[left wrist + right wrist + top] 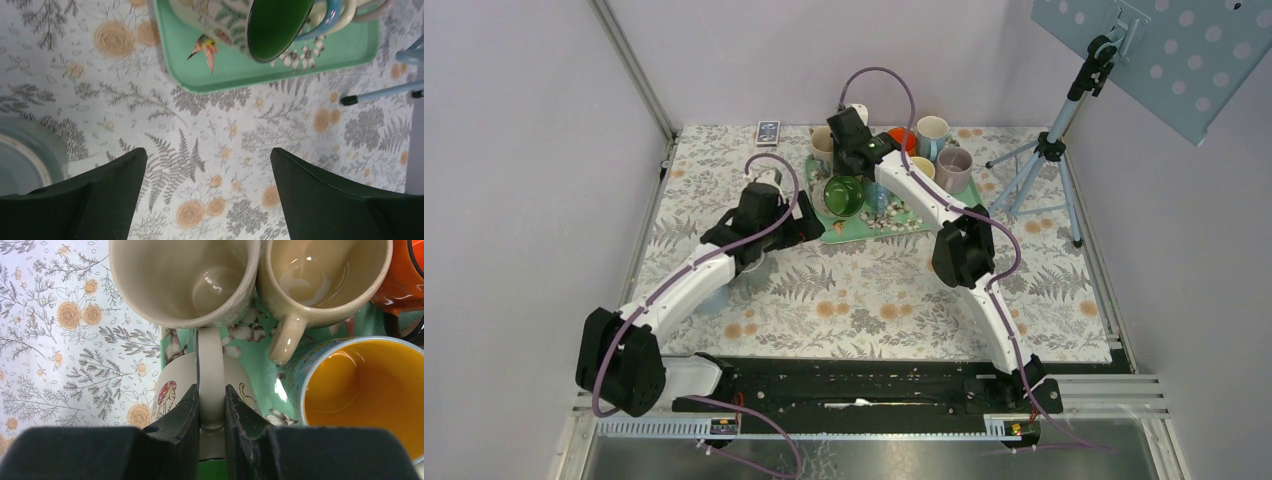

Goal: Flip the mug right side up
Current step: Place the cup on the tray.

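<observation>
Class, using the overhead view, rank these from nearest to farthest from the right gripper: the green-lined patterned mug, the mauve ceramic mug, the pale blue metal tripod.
1. Green-lined patterned mug, right at the right gripper, which clamps its handle.
2. Mauve ceramic mug, off to the right.
3. Pale blue metal tripod, farthest right.

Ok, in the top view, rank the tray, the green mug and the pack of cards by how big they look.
1. tray, clearly largest.
2. green mug.
3. pack of cards, smallest, though it lies farthest from the camera.
</observation>
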`<state>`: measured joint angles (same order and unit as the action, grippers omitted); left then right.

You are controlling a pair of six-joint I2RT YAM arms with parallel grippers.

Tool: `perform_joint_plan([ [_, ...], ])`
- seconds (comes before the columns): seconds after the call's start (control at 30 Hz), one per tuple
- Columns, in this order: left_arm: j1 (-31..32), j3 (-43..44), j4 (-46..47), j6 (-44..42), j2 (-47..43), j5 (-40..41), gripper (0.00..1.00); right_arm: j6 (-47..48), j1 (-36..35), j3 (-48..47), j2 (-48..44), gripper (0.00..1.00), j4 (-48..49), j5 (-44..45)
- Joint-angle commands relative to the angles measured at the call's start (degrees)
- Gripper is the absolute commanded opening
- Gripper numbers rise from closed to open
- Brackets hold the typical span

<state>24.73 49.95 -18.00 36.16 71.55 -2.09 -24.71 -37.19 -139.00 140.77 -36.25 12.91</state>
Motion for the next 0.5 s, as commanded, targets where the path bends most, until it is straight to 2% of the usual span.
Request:
perform_joint_plan([
  [0.0, -0.52, 7.08, 1.99, 2.55, 3.49, 1.73, 0.99, 1.68, 0.11, -0.83, 3.88, 0.17, -2.74, 5.74],
  [0.23, -1.16, 13.65, 2.53, 3.45, 9.36, 1.64, 0.99, 3.48, 0.13, -0.13, 3.72, 0.13, -6.8, 5.45],
  [0.47, -2.42, 16.42, 3.16, 5.19, 13.51, 1.89, 0.99, 4.54, 0.14, 0.35, 3.4, 0.11, -10.5, 4.79],
])
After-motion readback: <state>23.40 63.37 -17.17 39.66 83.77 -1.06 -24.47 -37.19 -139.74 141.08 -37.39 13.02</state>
